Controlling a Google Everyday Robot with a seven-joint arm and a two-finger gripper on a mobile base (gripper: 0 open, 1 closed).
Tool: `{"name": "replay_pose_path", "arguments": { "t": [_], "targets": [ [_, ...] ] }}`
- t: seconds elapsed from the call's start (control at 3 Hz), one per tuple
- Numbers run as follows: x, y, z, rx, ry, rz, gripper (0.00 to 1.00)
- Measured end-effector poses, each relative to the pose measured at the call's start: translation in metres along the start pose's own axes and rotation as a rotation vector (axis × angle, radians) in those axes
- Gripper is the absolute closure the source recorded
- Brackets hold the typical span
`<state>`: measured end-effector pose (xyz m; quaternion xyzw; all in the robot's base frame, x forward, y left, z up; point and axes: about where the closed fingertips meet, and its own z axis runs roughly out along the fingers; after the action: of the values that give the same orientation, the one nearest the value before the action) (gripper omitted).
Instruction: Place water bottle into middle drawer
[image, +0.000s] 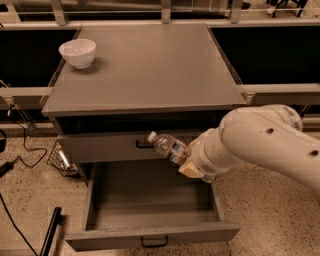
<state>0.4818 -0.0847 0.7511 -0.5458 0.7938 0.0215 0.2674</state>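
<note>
The water bottle (167, 146) is held tilted, cap toward the upper left, by the closed hand (186, 161) above the pulled-out middle drawer (150, 235).

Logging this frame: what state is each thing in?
middle drawer: pulled open, bottle not yet inside.
water bottle: capped, tilted, held in the air.
gripper: shut on the water bottle, above the middle drawer's right side.
upper drawer: closed.
white bowl: upright on the cabinet top.

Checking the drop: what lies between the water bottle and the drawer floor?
Nothing; camera view shows bare air below water bottle, held by gripper over middle drawer.
</note>
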Motion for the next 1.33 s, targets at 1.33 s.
{"name": "replay_pose_path", "arguments": {
  "t": [1.33],
  "targets": [
    [0.003, 0.036, 0.045, -0.106, 0.02, -0.236, 1.0]
  ]
}}
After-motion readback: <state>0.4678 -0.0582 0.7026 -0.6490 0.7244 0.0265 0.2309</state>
